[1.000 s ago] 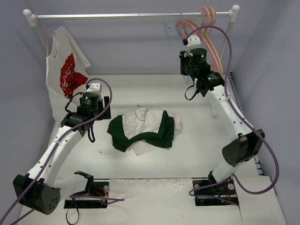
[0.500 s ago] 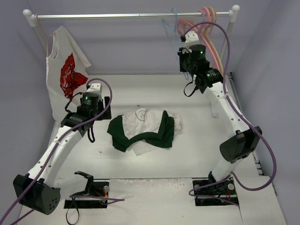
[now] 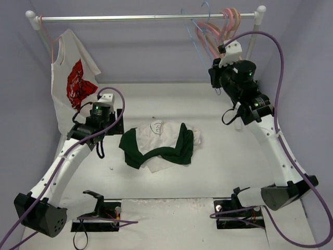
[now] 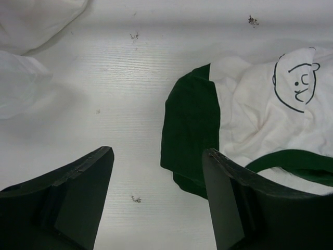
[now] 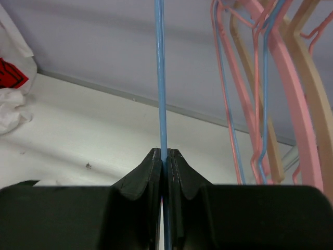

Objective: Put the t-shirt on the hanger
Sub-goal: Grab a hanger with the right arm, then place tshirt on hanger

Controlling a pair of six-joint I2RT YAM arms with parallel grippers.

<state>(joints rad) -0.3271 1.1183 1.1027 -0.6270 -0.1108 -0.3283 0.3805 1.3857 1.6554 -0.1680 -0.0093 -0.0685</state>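
The t-shirt (image 3: 158, 143), white with dark green sleeves and a small dark print, lies crumpled on the table's middle. In the left wrist view it (image 4: 260, 114) lies to the right, its green sleeve just beyond the right finger. My left gripper (image 4: 158, 156) is open and empty, hovering over bare table left of the shirt; it shows in the top view (image 3: 114, 122). My right gripper (image 5: 164, 153) is shut on the thin light-blue hanger (image 5: 160, 78), whose wire runs straight up between the jaws. In the top view the right gripper (image 3: 216, 78) holds the hanger (image 3: 196, 32) up by the rail.
A metal rail (image 3: 130, 17) spans the back. Thicker pink and peach hangers (image 3: 226, 23) hang at its right end, close right of the blue wire (image 5: 291, 94). A white shirt with a red graphic (image 3: 73, 83) hangs at the left.
My right arm has swung up and to the right with the blue hanger, whose hook now reaches above the rail. The left arm and the t-shirt have not moved.
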